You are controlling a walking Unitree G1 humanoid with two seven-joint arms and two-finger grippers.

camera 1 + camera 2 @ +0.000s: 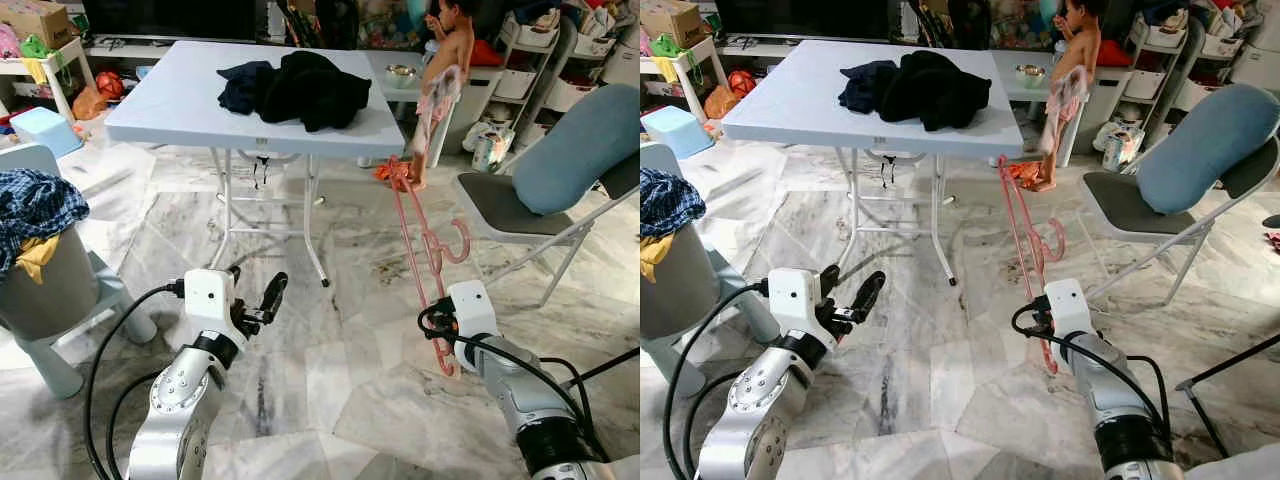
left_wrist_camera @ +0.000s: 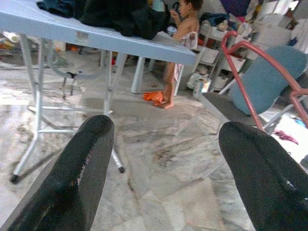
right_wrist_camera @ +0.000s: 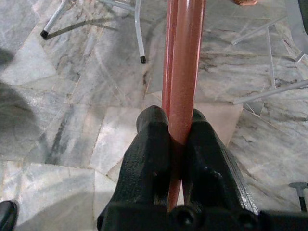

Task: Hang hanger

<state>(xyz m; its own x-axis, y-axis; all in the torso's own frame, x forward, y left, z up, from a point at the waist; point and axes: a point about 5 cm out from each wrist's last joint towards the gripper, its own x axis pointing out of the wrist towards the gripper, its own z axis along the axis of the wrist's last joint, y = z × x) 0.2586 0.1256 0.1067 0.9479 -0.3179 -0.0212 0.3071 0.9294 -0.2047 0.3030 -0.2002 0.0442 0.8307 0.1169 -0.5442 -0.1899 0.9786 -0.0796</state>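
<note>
My right gripper (image 3: pixel 175 122) is shut on a pinkish-red plastic hanger (image 3: pixel 185 57), pinching its bars between the two black fingers. In the left eye view the hanger (image 1: pixel 415 250) stands nearly upright above the floor, its hook (image 1: pixel 457 240) curling to the right, with the right gripper (image 1: pixel 441 335) holding its lower end. My left gripper (image 1: pixel 255 293) hovers over the floor in front of the table, open with nothing between its fingers (image 2: pixel 72 178). The hanger's top (image 2: pixel 240 53) shows at the edge of the left wrist view.
A light-blue folding table (image 1: pixel 170 105) with a pile of dark clothes (image 1: pixel 300 85) stands ahead. A person (image 1: pixel 448 60) stands behind its right corner. A folding chair with a blue cushion (image 1: pixel 575 150) is on the right, a grey laundry bin (image 1: pixel 45 280) on the left.
</note>
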